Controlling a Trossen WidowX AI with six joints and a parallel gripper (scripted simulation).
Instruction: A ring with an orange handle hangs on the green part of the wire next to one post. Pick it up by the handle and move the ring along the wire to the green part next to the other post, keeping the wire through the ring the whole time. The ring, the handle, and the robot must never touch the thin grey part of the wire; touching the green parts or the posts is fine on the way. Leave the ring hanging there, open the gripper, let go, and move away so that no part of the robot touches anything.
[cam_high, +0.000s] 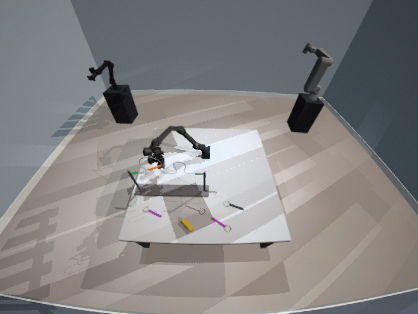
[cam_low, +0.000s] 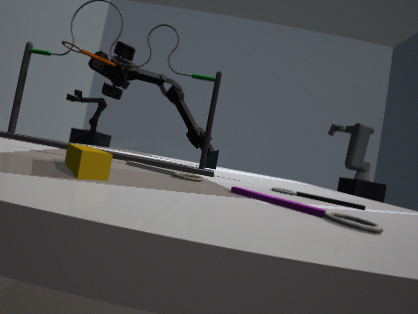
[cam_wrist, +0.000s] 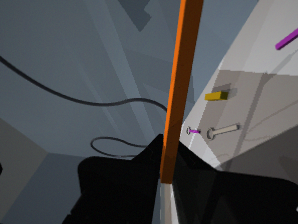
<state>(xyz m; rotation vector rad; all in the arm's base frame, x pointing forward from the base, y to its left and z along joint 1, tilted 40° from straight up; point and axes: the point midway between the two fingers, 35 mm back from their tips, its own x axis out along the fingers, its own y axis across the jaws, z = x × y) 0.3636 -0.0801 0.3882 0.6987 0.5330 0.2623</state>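
Note:
My gripper (cam_high: 158, 164) (cam_low: 109, 65) (cam_wrist: 165, 138) is shut on the orange handle (cam_high: 154, 168) (cam_low: 97, 58) (cam_wrist: 177, 85), holding it at its lower end. In the exterior view the ring (cam_low: 72, 47) sits around the wire just right of the left green part (cam_low: 40, 51) (cam_high: 132, 173), near the left post (cam_low: 20, 90) (cam_high: 134, 183). I cannot tell whether the ring touches the thin grey wire (cam_low: 100, 5) (cam_wrist: 75, 101). The other green part (cam_low: 204, 77) (cam_high: 199, 174) sits by the right post (cam_low: 211, 125) (cam_high: 205, 184). The ring is out of the wrist view.
On the white table (cam_high: 260, 165) in front of the wire stand lie a yellow block (cam_high: 187, 224) (cam_low: 89, 161) (cam_wrist: 217, 95), two purple-handled rings (cam_high: 155, 213) (cam_high: 220, 223) (cam_low: 280, 201), a grey one (cam_high: 196, 209) and a black-handled one (cam_high: 234, 205) (cam_low: 325, 199). Two other arms stand on pedestals (cam_high: 120, 102) (cam_high: 306, 110) far behind.

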